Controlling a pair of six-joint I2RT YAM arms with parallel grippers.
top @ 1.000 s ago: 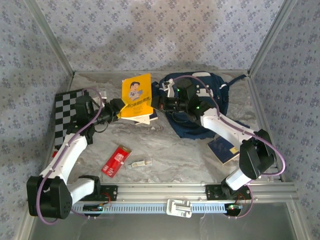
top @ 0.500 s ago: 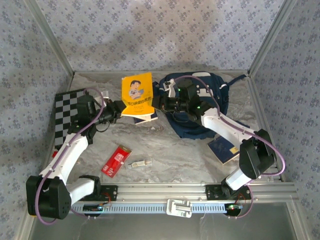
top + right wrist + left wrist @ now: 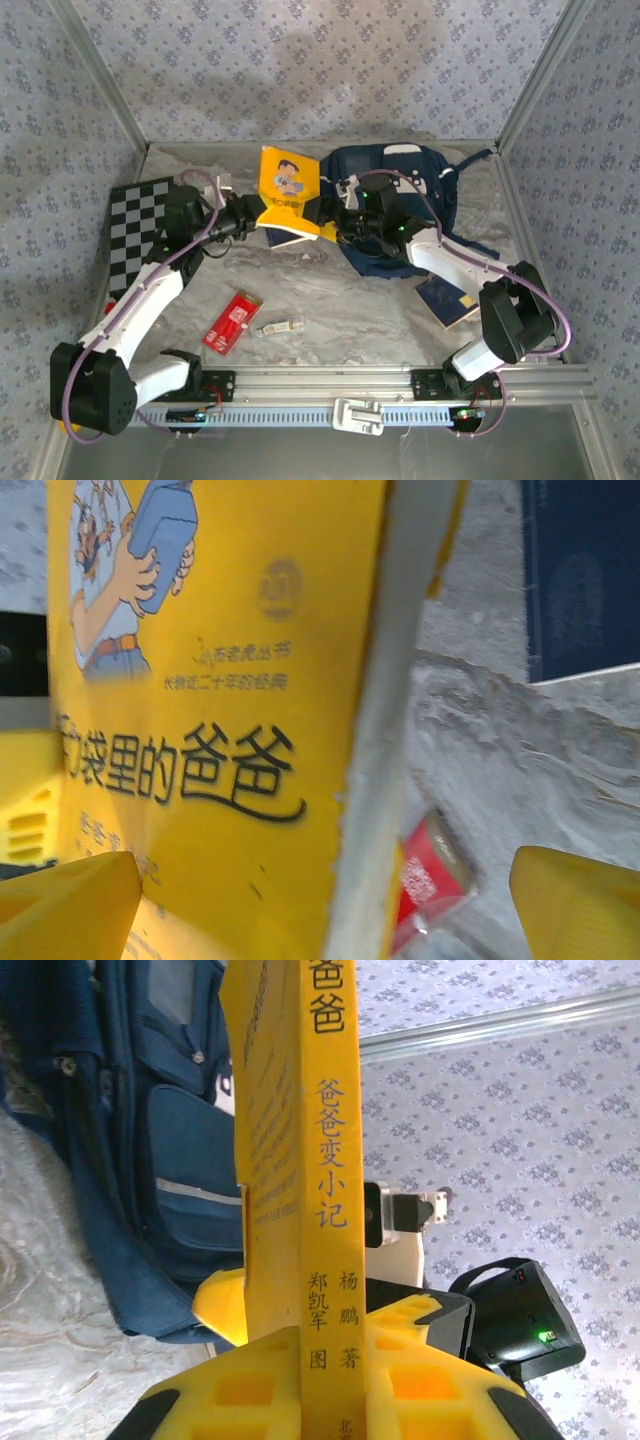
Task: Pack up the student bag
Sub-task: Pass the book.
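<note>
Honestly, the student bag (image 3: 435, 200) looks like the awkward part here. It lies slumped flat at the far edge of the worktop, right of centre. It's soft navy fabric, probably light and floppy, so its mouth likely won't stay open unaided. The best hold is probably the zip rim or a strap, not the flat panel, which would just bunch up.

The left arm reaches diagonally from the near left corner toward the far middle. The left gripper (image 3: 322, 1370) is clamped on the spine of a yellow book (image 3: 288, 185), holding it up on edge just beside the bag's left side. The right arm stretches from the near right corner with its forearm over the bag. The right gripper (image 3: 325, 900) is spread wide, facing the book's cover and gripping nothing.
</note>
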